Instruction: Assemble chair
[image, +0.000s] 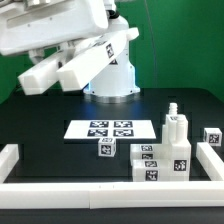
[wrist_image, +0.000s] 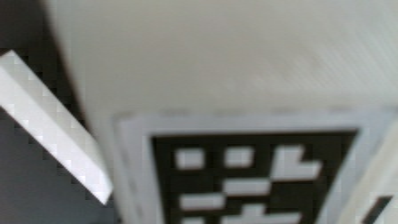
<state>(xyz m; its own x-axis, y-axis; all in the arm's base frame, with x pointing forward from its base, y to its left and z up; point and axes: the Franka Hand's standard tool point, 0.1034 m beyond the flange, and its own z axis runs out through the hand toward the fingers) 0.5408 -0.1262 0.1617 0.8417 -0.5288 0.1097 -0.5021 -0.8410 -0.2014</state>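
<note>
Black tabletop (image: 40, 125) carries the stepped chair stack (image: 165, 152); up above, the pincer (image: 88, 58) grasps a tagged white chair piece (wrist_image: 214, 80).

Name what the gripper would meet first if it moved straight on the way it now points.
Probably the black tabletop below; the white tagged chair part filling the wrist view is already held.
</note>
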